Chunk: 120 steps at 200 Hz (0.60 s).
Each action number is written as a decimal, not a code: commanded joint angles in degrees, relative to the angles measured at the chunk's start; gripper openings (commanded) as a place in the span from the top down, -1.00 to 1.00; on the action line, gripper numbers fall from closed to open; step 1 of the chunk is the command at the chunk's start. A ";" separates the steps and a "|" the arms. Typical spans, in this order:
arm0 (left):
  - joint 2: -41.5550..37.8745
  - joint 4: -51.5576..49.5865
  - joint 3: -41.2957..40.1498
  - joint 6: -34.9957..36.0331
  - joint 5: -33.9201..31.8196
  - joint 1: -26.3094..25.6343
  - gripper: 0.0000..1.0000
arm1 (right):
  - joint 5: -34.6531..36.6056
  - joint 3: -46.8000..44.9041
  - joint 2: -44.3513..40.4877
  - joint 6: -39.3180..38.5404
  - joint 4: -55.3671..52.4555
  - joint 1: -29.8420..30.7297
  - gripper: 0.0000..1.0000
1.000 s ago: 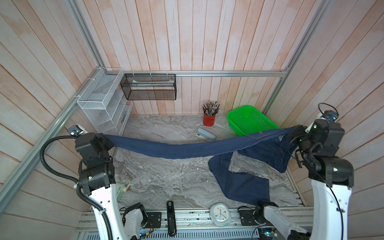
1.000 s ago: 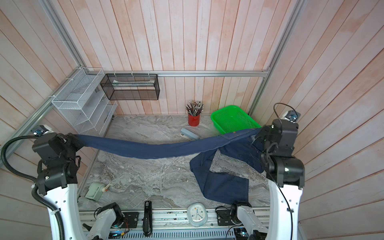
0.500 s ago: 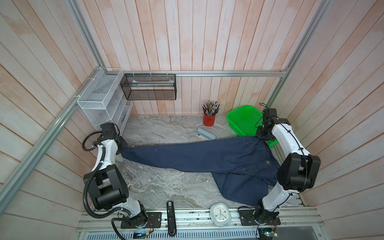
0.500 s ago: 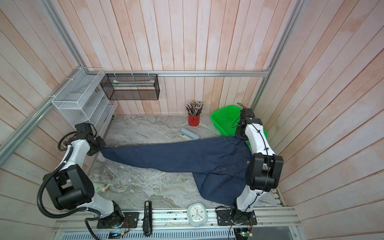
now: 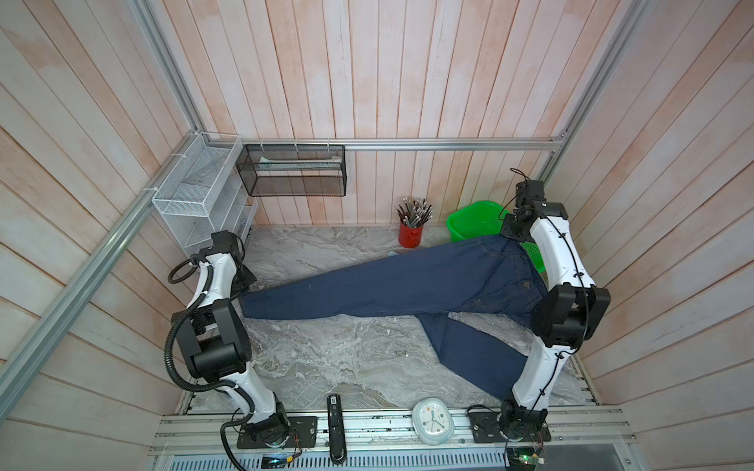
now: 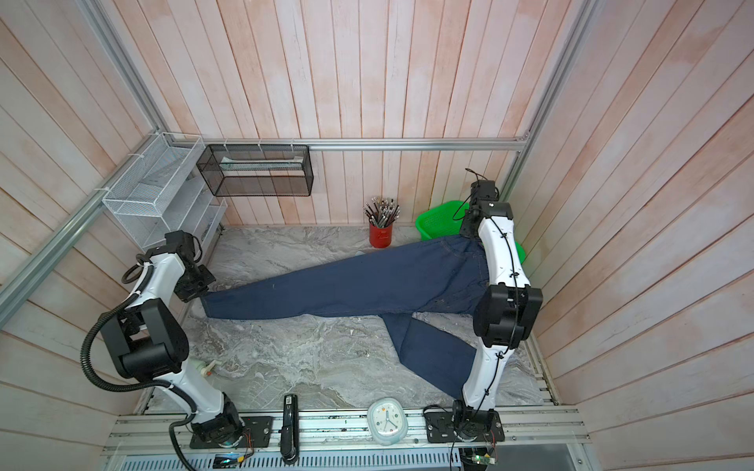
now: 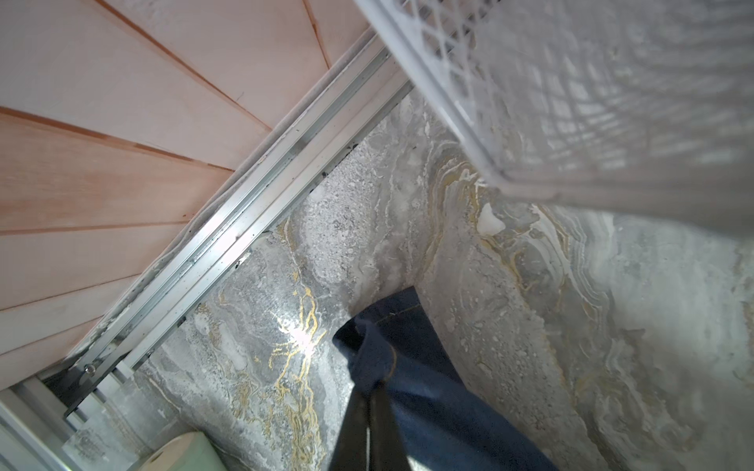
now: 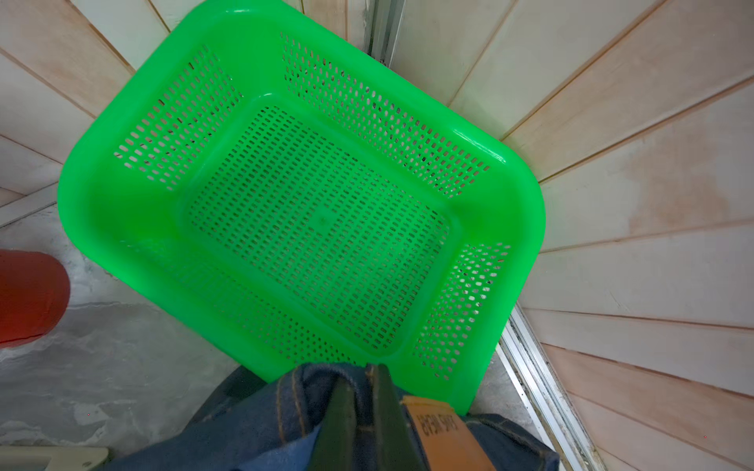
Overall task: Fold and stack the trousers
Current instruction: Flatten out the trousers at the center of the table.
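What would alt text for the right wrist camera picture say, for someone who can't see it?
Seen from the robot's wrist, two dark jaws pinch shut on the waistband of dark blue jeans, beside a tan leather patch. Beyond lies a green perforated basket in a wood-panelled corner, on a grey marbled table.

Paired high overhead views of one table (image 5: 326, 359); close downward wrist views.

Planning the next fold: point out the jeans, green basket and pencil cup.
jeans (image 5: 387, 287): in a top view, outstretched leg.
green basket (image 8: 322, 222): right wrist view, bare floor.
pencil cup (image 5: 410, 236): in a top view, red side.
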 commanded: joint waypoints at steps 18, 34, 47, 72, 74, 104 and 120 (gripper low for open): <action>8.57 18.50 5.19 7.77 2.77 -3.35 1.00 | 3.31 7.37 8.78 0.43 -6.52 0.50 1.00; 8.71 19.36 4.68 7.66 3.00 -3.76 0.97 | 3.79 6.85 8.74 0.46 -6.38 0.75 0.92; 8.67 19.37 4.63 7.76 3.47 -3.96 0.72 | 3.77 5.86 7.82 0.45 -5.39 0.72 0.70; 7.65 19.50 4.64 8.13 4.00 -3.96 0.30 | 3.18 5.93 6.50 0.39 -5.06 0.74 0.19; 7.52 19.49 4.63 8.19 4.12 -3.98 0.27 | 3.15 6.17 6.40 0.39 -5.23 0.74 0.16; 3.88 19.34 4.41 8.42 5.57 -4.14 -0.06 | 3.14 9.92 3.74 0.04 -7.09 1.85 -0.29; 0.43 19.19 3.91 8.52 5.85 -4.55 -0.17 | 4.85 12.88 1.43 -0.25 -9.47 3.44 -0.47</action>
